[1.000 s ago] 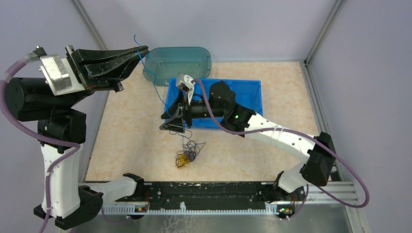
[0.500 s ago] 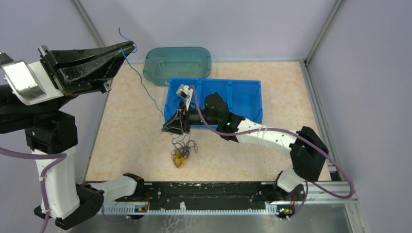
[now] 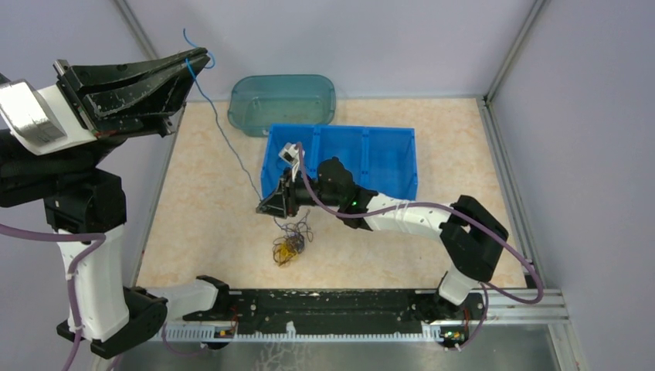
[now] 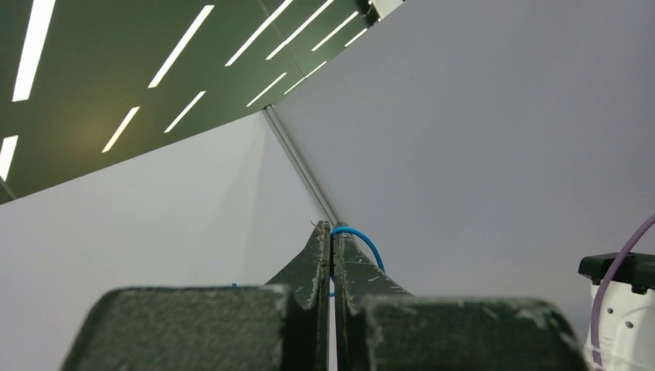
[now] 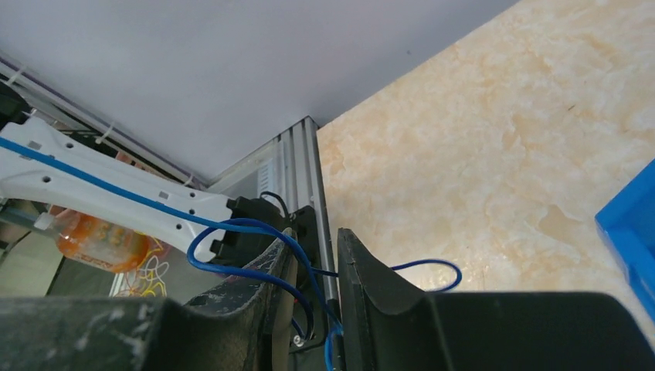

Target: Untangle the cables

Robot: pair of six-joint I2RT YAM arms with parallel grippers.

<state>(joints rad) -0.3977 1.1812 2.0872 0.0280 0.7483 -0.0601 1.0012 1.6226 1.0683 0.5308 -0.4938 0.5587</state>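
Up high on the left with the left gripper (image 3: 202,56), held well above the table (image 3: 201,209) by the left wall and pressed flat together on the end of a blue cable (image 4: 361,234), with a short curl poking out past the tips. From there, stretched in one long line down and across to the right gripper (image 3: 275,207), a fair way above the table just off the near-left corner of the blue bin (image 3: 386,158). Down there, closed most of the way but with a narrow slot showing between the fingers (image 5: 371,286), and blue strands threading through that slot in the wrist view; hard to say whether pinching them or merely straddling them. Directly below, resting on the table: a small clump of cables (image 3: 291,246), dark loops on top, yellow-orange at the bottom, thin strands rising toward the right gripper. Just behind the bin, at the back wall, a teal tub (image 3: 282,97).
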